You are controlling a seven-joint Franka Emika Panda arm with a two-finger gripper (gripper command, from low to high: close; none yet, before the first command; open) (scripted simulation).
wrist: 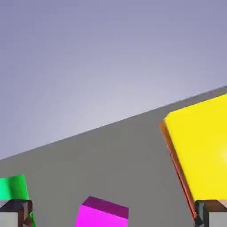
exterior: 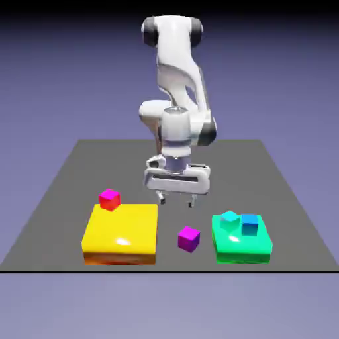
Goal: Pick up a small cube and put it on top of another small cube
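Exterior view: dark grey flat table [exterior: 73,172] under white robot arm [exterior: 179,73]. Flat yellow block [exterior: 122,228] at the exterior view's left, flat green block [exterior: 242,243] at the exterior view's right. Two-finger gripper [exterior: 176,200] above the table behind the gap between both blocks, fingers spread wide, holding nothing. Small purple-magenta cube [exterior: 189,238] on the table between the blocks, in front of the gripper, apart from it. Red-pink cube [exterior: 110,198] on yellow block's far corner; cyan cube [exterior: 230,220] and blue cube [exterior: 249,224] on green block.
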